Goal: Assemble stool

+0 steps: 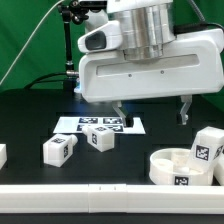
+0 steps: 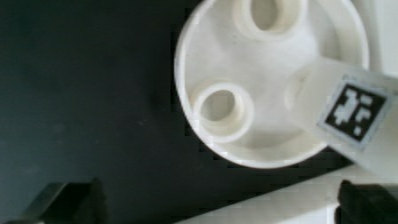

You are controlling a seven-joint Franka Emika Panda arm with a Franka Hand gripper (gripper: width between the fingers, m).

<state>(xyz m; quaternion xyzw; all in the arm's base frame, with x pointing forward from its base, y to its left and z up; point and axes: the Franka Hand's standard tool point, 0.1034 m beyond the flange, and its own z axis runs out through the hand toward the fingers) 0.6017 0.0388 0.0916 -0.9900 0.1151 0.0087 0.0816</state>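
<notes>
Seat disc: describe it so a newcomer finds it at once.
On the black table, go to the exterior view's right end, just behind the white front bar. The seat is the low round disc there; its neighbours, the legs, are small blocky pieces, while it alone is circular.

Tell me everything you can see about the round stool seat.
The seat is a low round white disc, plastic-looking, lying flat on the black table. Its top has a raised rim and round holes; two show in the wrist view. A black-and-white tag sits on its side wall. A tagged leg overlaps its edge. The open hand hangs above, apart.
</notes>
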